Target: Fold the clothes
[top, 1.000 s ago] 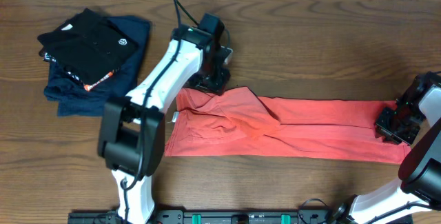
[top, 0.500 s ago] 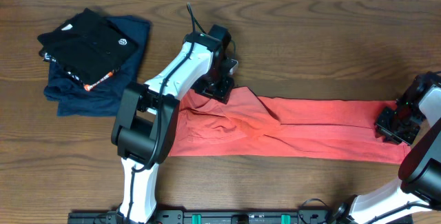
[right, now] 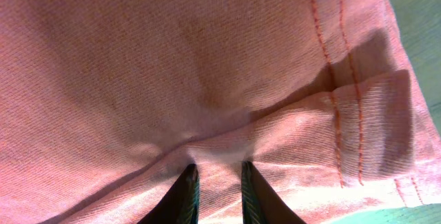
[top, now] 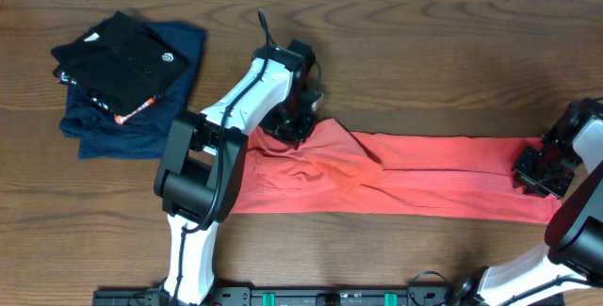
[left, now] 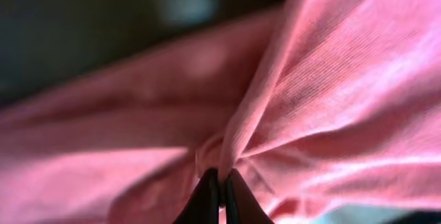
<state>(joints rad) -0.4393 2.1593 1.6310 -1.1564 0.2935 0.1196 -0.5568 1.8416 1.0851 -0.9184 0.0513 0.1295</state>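
Worktop [top: 424, 61] seen from overhead. The coral-red T-shirt [top: 424, 179] lies in the near-middle as a long narrow band running from left of centre to the right edge. Its lettering is not visible. The right part lies flat and the left part is rumpled.

At the band's right end, the right claw [top: 537, 169] rests part open on the cloth, its fingertips [right: 186, 193] narrowly apart. Slightly farther, at the band's far-left corner, the left claw [top: 294, 125] is pinched together on a raised fold of the same cloth.

At the far left, well apart, a black folded garment [top: 118, 61] lies on a navy folded garment [top: 104, 135].

Judged progress: the lengthwise folds appear done. The crosswise folds into a compact packet are not yet done, and the left end needs smoothing.
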